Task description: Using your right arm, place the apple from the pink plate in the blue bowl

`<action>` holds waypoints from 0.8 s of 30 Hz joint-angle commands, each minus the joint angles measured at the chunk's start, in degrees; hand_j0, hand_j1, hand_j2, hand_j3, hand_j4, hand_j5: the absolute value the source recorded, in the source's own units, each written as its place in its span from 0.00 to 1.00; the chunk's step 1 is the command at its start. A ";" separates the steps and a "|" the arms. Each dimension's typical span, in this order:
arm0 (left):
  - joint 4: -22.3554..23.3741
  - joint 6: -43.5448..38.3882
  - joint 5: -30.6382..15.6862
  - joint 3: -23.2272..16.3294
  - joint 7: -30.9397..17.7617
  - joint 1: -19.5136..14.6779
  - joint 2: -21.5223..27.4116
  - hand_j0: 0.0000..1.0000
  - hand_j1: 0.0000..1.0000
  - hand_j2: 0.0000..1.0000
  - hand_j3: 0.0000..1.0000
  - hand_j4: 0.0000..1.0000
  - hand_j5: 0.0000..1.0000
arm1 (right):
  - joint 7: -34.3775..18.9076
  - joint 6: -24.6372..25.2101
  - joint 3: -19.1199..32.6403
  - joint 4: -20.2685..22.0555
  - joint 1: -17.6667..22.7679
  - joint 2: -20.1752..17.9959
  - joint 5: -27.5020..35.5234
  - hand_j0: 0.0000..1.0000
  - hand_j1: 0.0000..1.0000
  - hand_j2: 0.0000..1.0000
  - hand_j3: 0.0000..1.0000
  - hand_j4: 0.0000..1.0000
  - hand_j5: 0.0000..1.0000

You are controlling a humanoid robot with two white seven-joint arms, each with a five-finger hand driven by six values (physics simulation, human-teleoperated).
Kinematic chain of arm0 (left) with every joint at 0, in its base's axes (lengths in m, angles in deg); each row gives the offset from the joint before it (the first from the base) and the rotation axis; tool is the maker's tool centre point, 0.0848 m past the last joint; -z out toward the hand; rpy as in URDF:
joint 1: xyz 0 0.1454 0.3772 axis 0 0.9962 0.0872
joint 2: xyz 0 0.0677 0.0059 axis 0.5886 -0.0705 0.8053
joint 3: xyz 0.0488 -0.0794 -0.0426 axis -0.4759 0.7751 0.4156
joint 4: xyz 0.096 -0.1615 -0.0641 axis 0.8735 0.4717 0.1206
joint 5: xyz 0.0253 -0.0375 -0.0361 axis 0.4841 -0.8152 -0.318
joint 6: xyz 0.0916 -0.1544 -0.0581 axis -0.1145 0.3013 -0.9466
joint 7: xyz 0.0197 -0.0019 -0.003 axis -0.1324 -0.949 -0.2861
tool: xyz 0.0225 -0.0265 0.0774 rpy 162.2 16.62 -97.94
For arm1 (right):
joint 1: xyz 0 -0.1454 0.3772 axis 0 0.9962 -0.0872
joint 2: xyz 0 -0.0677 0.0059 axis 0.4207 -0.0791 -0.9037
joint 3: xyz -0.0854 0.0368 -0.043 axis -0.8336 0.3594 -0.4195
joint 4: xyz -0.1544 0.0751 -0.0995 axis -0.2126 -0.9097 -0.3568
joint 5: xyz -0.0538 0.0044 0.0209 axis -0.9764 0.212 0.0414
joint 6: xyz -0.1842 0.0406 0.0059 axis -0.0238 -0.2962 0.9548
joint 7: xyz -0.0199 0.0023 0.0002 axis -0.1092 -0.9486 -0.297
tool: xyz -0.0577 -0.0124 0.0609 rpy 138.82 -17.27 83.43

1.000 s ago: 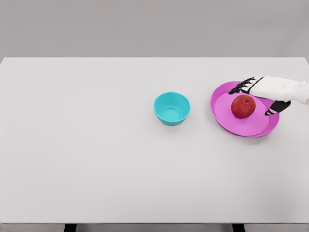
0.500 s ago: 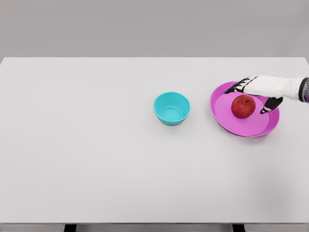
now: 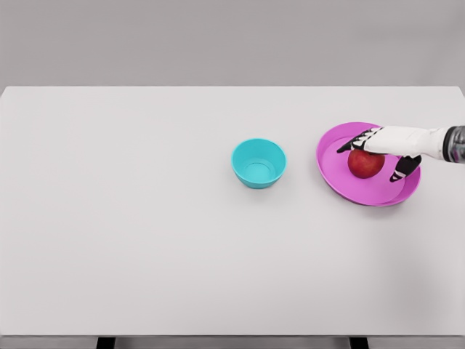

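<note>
Since one second ago the right hand (image 3: 383, 145) has come further in over the pink plate (image 3: 336, 173) and a little lower, so now its palm covers the top of the apple (image 3: 365, 164), where before the whole fruit was visible just beside the hand. Apple, plate and blue bowl (image 3: 259, 163) have not changed their places.

The arm enters from the right edge of the picture and lies almost level above the far part of the plate. The fingers (image 3: 354, 139) are stretched out and spread, with dark tips; they pass over the upper left of the apple and end above the plate's inside, near its far rim. The thumb (image 3: 402, 169) hangs down separately, on the right of the apple, above the plate's floor. So the apple sits below the palm, between the fingers and the thumb. The hand is not closed around it; if the palm really touches the skin of the apple I cannot tell from this view.

The apple rests on the plate, somewhat toward the far side. The bowl stands upright on the white table (image 3: 145, 240), well to the left of the fingertips, apart from the plate.
</note>
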 commanded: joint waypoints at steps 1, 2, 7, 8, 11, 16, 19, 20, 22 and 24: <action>0.00 0.00 -0.01 0.00 -0.01 0.00 0.00 1.00 1.00 1.00 1.00 1.00 1.00 | 0.02 0.14 -0.43 0.06 0.00 0.08 0.23 0.95 0.95 0.95 0.95 0.95 0.95; 0.00 0.00 -0.01 0.00 -0.01 0.00 0.00 1.00 1.00 1.00 1.00 1.00 1.00 | 0.02 0.14 -0.43 0.06 0.00 0.08 0.23 0.90 0.90 0.90 0.90 0.90 0.90; 0.00 0.00 -0.01 0.00 -0.01 0.00 0.00 1.00 1.00 1.00 1.00 1.00 1.00 | 0.02 0.14 -0.52 0.06 0.00 0.08 0.32 0.52 0.52 0.52 0.52 0.52 0.52; 0.00 0.00 -0.01 0.00 -0.01 0.00 0.00 1.00 1.00 1.00 1.00 1.00 1.00 | 0.02 0.14 -0.52 0.06 0.00 0.08 0.23 0.51 0.51 0.51 0.51 0.51 0.51; 0.00 0.00 -0.01 0.00 -0.01 0.00 0.00 1.00 1.00 1.00 1.00 1.00 1.00 | 0.02 0.14 -0.43 0.06 -0.09 0.08 0.32 0.44 0.44 0.44 0.44 0.44 0.44; 0.00 0.00 -0.01 0.00 -0.01 0.00 0.00 1.00 1.00 1.00 1.00 1.00 1.00 | 0.02 0.14 0.18 0.67 -0.79 -0.01 0.32 0.44 0.44 0.44 0.44 0.44 0.44; 0.00 0.00 -0.01 0.00 -0.01 0.00 0.00 1.00 1.00 1.00 1.00 1.00 1.00 | 0.02 0.14 0.45 0.85 -1.41 -0.01 0.50 0.44 0.44 0.44 0.44 0.44 0.44; 0.00 0.00 -0.01 0.00 -0.01 0.00 0.00 1.00 1.00 1.00 1.00 1.00 1.00 | 0.02 0.14 0.53 1.11 -1.41 -0.10 0.67 0.44 0.44 0.44 0.44 0.44 0.44; 0.00 0.00 -0.01 -0.09 -0.01 0.00 0.00 1.00 1.00 1.00 1.00 1.00 1.00 | 0.02 0.14 0.80 2.08 -2.29 -0.10 0.67 0.44 0.44 0.44 0.44 0.44 0.44; 0.00 0.00 -0.01 0.00 -0.01 0.00 0.00 1.00 1.00 1.00 1.00 1.00 1.00 | 0.02 0.14 1.94 3.31 -2.29 -0.10 0.76 0.44 0.44 0.44 0.44 0.44 0.44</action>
